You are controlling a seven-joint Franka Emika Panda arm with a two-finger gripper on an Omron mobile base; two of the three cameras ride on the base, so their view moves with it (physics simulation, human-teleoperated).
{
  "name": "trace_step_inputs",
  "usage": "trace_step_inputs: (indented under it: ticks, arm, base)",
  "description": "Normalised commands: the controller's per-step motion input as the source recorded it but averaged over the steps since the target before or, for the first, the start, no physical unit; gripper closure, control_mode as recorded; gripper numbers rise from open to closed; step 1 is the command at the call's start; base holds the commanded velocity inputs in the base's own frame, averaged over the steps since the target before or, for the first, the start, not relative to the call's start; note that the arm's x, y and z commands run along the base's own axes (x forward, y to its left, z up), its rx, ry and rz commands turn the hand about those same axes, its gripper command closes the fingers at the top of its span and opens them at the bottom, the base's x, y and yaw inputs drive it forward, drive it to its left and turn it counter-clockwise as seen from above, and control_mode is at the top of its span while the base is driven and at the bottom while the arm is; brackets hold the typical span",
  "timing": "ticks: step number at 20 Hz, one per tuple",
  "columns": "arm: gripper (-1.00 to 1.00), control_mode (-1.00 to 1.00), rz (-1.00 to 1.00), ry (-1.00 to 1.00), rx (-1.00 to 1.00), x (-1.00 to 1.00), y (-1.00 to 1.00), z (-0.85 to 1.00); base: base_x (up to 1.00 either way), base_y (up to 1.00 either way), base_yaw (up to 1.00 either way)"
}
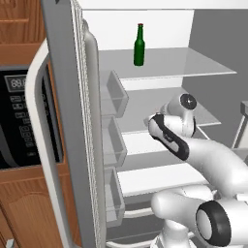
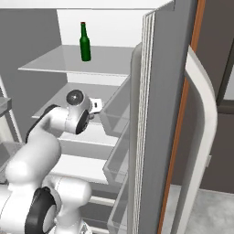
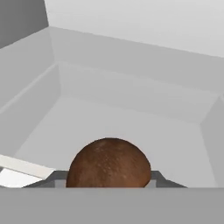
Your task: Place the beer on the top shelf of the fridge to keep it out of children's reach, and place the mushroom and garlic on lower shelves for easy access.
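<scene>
The beer (image 1: 139, 46) (image 2: 85, 43), a dark green bottle with a red cap, stands upright on the top shelf (image 1: 198, 65) (image 2: 45, 64) of the open fridge. My arm reaches in over the second shelf (image 1: 140, 106) (image 2: 55, 103). The gripper (image 3: 108, 180) (image 2: 96, 105) is shut on the mushroom (image 3: 109, 164), whose brown cap sits between the fingertips (image 3: 57, 177), just above this lower shelf (image 3: 131, 127) and facing the white back wall. The garlic is out of view.
The grey fridge door (image 1: 72, 126) (image 2: 160, 114) stands open beside the arm, with clear door bins (image 1: 116, 92) (image 2: 116, 114) close to the hand. More shelves (image 1: 155, 177) lie below. A black oven (image 1: 19, 121) sits in wood cabinets at the left.
</scene>
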Motion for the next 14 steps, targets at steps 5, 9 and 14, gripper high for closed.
trace_step_inputs:
  ticks: [5, 9, 14]
  arm:
    - [1.0, -1.0, 0.0, 0.06, 0.0, 0.45, 0.0, -0.22]
    - [1.0, -1.0, 0.0, 0.01, 0.0, 0.46, 0.0, -0.29]
    - [1.0, -1.0, 0.0, 0.0, 0.0, 0.5, 0.0, -0.28]
  base:
    - [0.0, 0.0, 0.0]
    - [0.0, 0.0, 0.0]
    - [0.0, 0.0, 0.0]
